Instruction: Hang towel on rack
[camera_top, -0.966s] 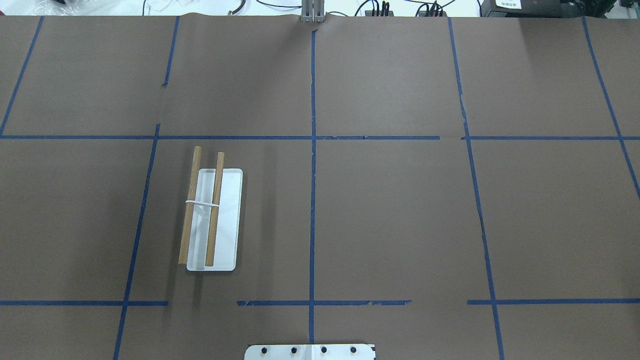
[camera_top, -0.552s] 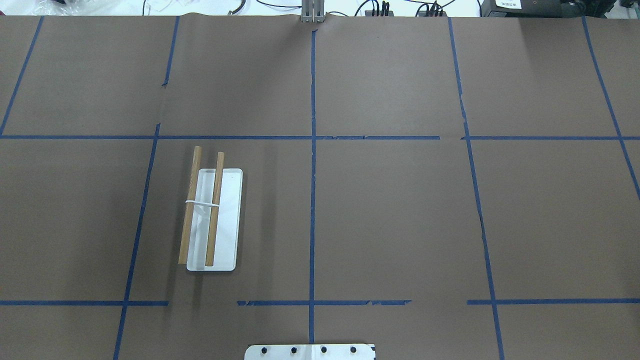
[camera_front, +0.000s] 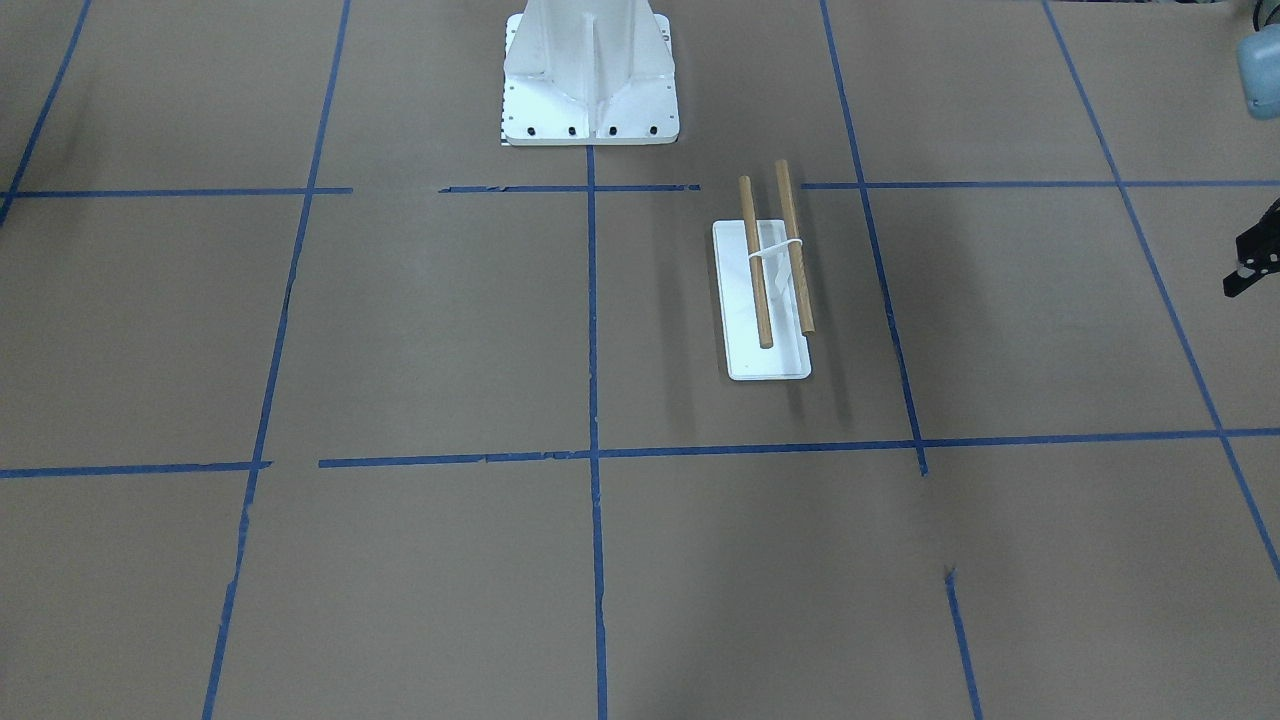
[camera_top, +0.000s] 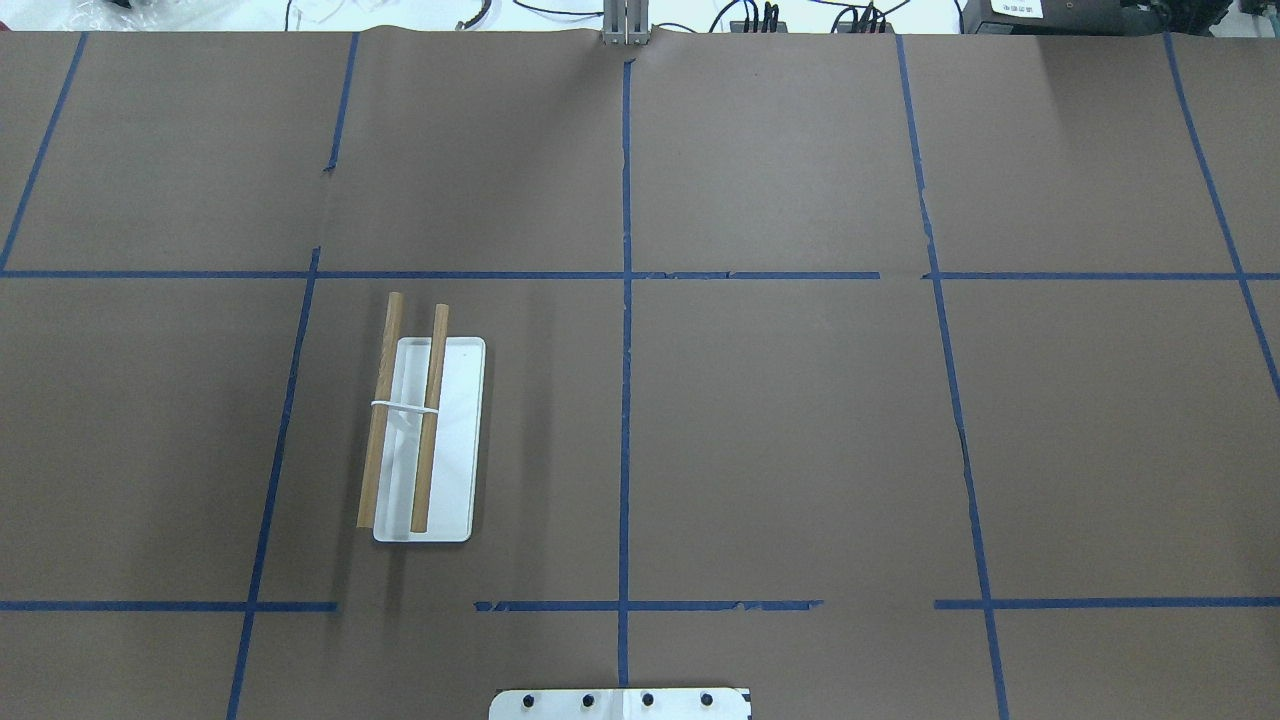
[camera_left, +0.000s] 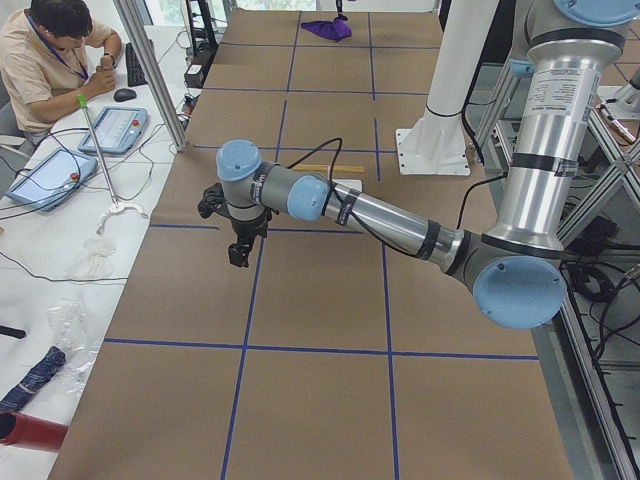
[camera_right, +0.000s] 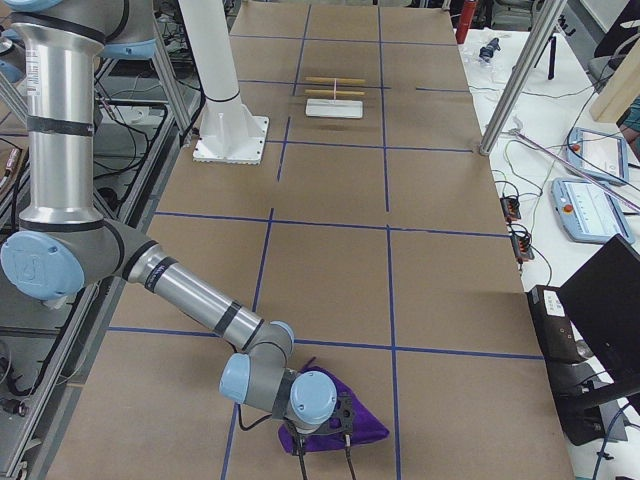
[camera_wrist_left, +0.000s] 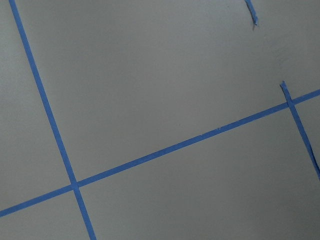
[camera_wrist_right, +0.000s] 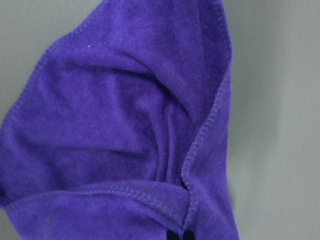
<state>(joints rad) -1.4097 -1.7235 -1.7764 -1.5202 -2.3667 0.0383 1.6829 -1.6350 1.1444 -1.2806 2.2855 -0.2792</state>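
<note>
Brown paper gridded with blue tape (camera_top: 626, 400) is covering the counter (camera_top: 780, 430), and no brand or writing is showing clearly enough to read. Pick-up is the step in hand, I judge: the towel (camera_right: 362, 425) is lying bunched at the counter's end on the robot's right, and the right gripper (camera_wrist_right: 179, 235) is pinching a fold, tips nearly together. The left gripper (camera_left: 238, 255) is hanging over bare paper; its opening I cannot tell. Carrying the towel to the rack (camera_top: 460, 450), well apart, is calling for height above its wooden rails (camera_top: 431, 400).
</note>
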